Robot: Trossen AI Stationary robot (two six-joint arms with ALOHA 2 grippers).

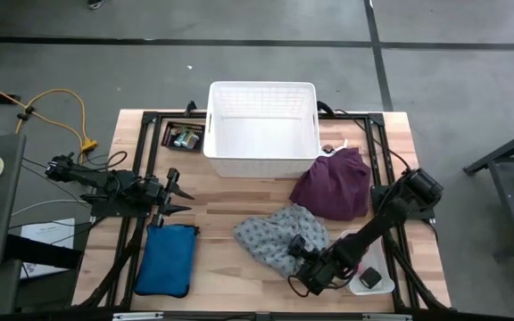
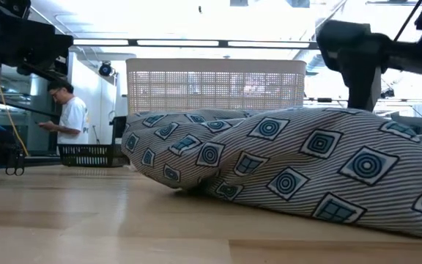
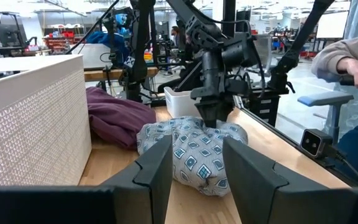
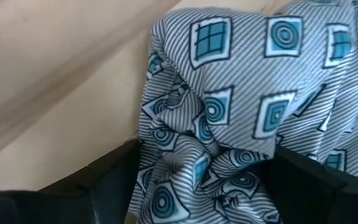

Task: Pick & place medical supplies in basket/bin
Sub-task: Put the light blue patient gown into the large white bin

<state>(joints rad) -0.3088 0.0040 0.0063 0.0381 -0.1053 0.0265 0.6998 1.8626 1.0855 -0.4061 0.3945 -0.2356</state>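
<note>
The grey patterned cloth (image 1: 275,236) lies bunched on the table near the front, and it fills the low view (image 2: 284,165). My right gripper (image 4: 207,177) slants down over the cloth's near right part (image 1: 303,260). It is open, with a crumpled fold between its fingers. The purple cloth (image 1: 333,183) lies in a heap right of the white basket (image 1: 261,129). A small black block (image 1: 370,278) sits in a small white tray at the front right. My left gripper (image 1: 181,196) waits open at the table's left, pointing level toward the cloths (image 3: 194,180). My right gripper comes at the grey patterned cloth from above, slanting down. Its open fingers (image 4: 114,177) stand on either side of a crumpled fold (image 4: 204,155) that rests on the table. Whether the fingers touch the fold, I cannot tell.
A blue pouch (image 1: 168,259) lies at the front left. A small dark tray (image 1: 184,136) with small items stands left of the basket. Bare wood lies between the basket and the grey cloth. A person (image 2: 68,110) stands in the room beyond, and another sits off the table's right (image 3: 353,62).
</note>
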